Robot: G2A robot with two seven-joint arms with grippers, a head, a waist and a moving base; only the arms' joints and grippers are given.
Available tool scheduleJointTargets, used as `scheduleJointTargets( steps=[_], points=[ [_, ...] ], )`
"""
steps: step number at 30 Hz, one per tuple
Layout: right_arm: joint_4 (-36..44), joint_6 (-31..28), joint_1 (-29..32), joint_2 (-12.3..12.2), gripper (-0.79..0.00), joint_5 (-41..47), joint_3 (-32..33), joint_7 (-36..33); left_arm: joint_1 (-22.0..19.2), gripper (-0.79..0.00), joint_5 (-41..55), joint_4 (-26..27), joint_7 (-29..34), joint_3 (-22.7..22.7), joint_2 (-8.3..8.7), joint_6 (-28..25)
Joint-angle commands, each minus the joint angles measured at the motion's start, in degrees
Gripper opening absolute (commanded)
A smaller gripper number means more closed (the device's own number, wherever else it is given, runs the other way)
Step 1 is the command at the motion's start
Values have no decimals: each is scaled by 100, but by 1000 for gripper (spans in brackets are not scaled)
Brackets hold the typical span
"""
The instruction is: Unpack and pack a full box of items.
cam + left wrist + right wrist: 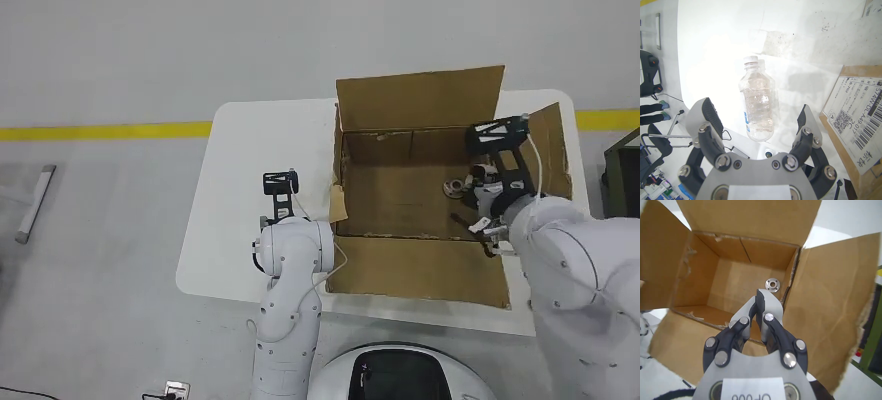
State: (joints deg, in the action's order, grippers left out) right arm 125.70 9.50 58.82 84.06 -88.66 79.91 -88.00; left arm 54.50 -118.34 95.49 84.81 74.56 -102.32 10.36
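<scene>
A clear plastic bottle [757, 102] with a white cap and a blue label sits between the spread fingers of my left gripper [756, 107], touching neither pad. Its shadow falls on the white table [725, 37] beside it. This open gripper [281, 184] hangs over the table just left of the cardboard box [415, 265]. My right gripper [758, 291] is shut on nothing and hangs inside the open box [753, 219] near its right wall. A round metal flange [772, 285] lies on the box floor just past the fingertips, and it shows from above as the flange [455, 187].
All flaps of the box stand or lie open, and a shipping label [857, 117] is stuck to its left side. A yellow floor line [100, 130] runs behind the table. A green frame [625, 170] stands off the table's right end.
</scene>
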Motion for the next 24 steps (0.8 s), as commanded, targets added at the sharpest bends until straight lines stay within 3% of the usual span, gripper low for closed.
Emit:
scheduleJointTargets(
  steps=[1,7,19,24],
  points=[
    [-353,116,-74,10,-785,-418,-208,0,0,0,0,0,0,0,0,0],
    [-1401,196,-443,96,-785,-961,-619,0,0,0,0,0,0,0,0,0],
    [-1451,172,-477,99,-785,-1038,-641,0,0,0,0,0,0,0,0,0],
    [-1762,55,-523,106,-785,-1411,-746,361,0,0,0,0,0,0,0,0]
  ],
)
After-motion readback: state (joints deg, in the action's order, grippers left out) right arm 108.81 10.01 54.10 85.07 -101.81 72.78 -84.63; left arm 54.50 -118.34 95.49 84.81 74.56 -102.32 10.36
